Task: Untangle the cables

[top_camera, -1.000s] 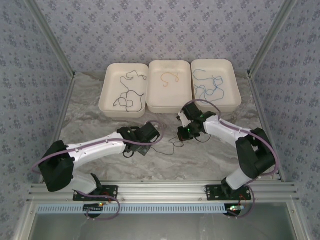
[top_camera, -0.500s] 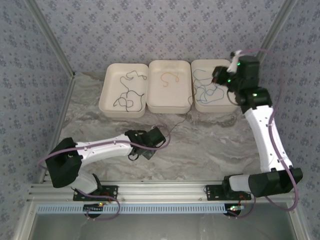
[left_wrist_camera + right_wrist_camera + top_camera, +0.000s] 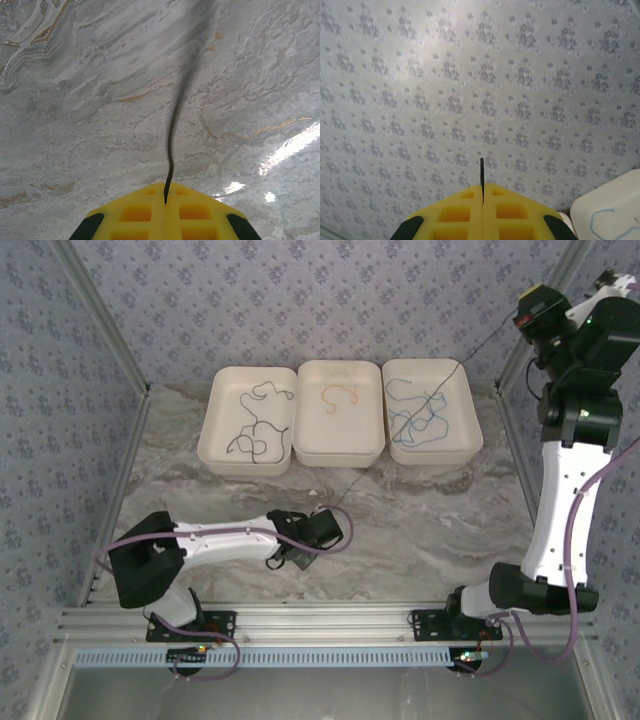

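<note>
Drawing one black cable (image 3: 172, 125) out straight between two pinched ends, low on the left and high on the right. Best done slowly: lift the high end in small steps, watch the crossing above the right tray (image 3: 475, 440), and ease off at any sign of stirring among the blue cables (image 3: 415, 420) lying inside. Pin the low end firmly just above the table (image 3: 430, 530), with no slipping of the strand. Avoid jerks, since a thin wire under tension probably snaps free or whips. After clearing everything, probably carry across to the left tray (image 3: 210, 430), judging by the second black cable (image 3: 250, 435) curled there; leave the orange cable (image 3: 340, 395) in the middle tray (image 3: 340, 455) alone.

Left fingers (image 3: 135, 212): clenched fully on the black cable, yellow pads pressed together, strand running out from the seam and away over the marble. Right fingers (image 3: 455, 212): clenched just as tightly, raised near the back-right corner against the patterned wall, gripping the far end of the same cable, with a short stub poking past the tips.
</note>
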